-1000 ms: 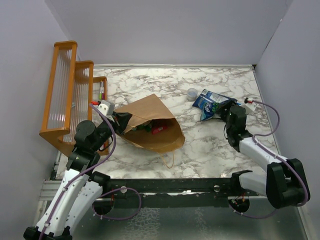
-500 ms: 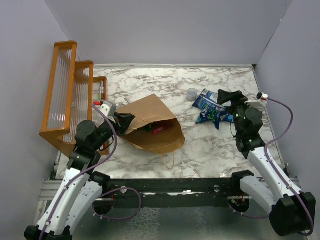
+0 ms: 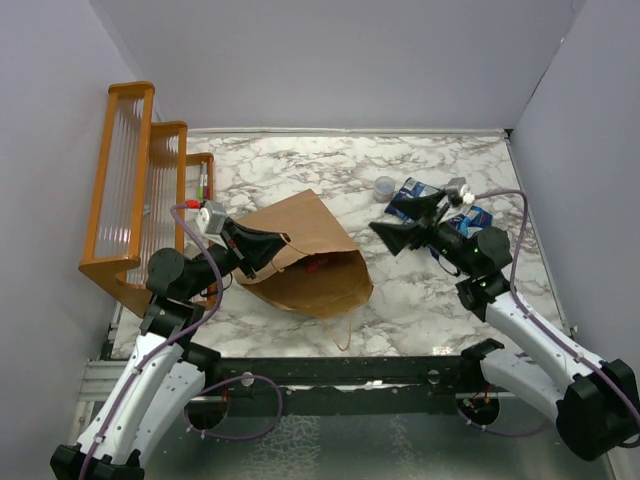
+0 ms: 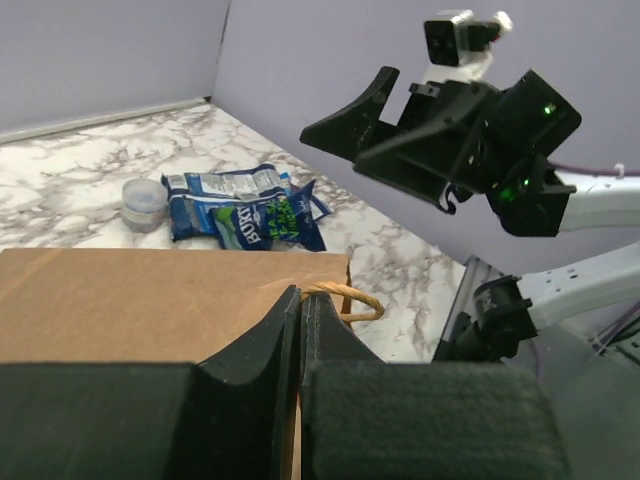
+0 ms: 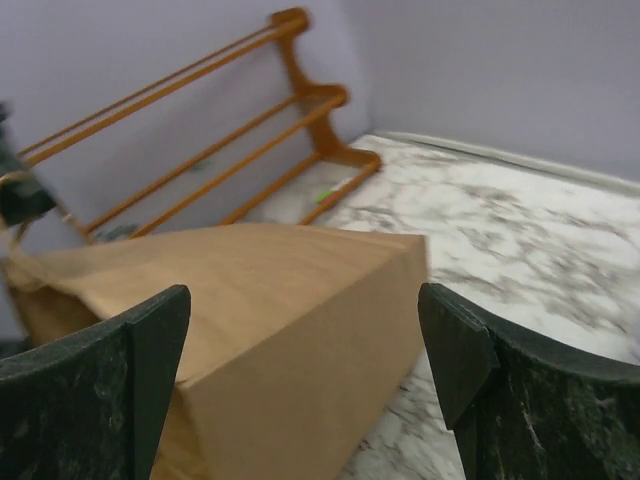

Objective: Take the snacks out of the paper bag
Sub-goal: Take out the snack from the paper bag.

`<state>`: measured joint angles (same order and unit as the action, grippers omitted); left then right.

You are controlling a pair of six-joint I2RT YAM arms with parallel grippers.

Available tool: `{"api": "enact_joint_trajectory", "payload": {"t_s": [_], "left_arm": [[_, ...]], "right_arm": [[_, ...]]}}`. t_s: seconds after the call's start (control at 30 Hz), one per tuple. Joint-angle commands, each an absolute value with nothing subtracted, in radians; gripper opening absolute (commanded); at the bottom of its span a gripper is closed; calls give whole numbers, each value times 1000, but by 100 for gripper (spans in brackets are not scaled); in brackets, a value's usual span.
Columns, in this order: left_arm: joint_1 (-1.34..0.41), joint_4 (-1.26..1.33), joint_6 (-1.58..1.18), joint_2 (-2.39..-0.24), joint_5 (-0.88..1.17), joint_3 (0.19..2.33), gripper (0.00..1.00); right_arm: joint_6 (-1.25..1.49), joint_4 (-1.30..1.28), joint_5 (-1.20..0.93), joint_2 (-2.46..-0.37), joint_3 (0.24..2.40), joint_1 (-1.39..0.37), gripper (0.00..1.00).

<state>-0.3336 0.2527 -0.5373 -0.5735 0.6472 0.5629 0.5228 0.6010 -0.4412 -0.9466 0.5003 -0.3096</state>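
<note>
Marble bench (image 3: 420,290) is found with blue snacks (image 4: 245,210) released, the right hand (image 3: 392,212) spread and swung back toward the paper bag (image 3: 310,235), whose handle is pinched by the left hand (image 3: 262,245), for further retrieval.

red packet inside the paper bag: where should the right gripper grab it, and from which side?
Pinch the red packet by its exposed edge at the bag mouth. The paper bag lies on its side, mouth facing the near edge of the table, its upper handle held by the left gripper. The open right gripper should probably enter low from the near side.
</note>
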Motion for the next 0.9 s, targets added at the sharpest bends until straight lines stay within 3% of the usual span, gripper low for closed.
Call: {"api": "enact_joint_trajectory", "payload": {"t_s": [0.0,0.27,0.57,0.7,0.87], "left_arm": [[-328,343,-688,-538,667,544,0],[-328,395,-770,-553,683,572,0],[-328,486,-823,-564,731,563,0],[-329,509,-825,-557,757,547,0],[-329,550,-844,-549,790,520,0]], "right_arm": [[160,770,-621,-873,462,-522,96],[-373,513,-723,-868,509,-882,89],[-692,196,-176,-1031,609,-1159,74],[-755,145,-46,-1101,638,-1191,74],[-837,72,84,-1208,690,-1229,65]]}}
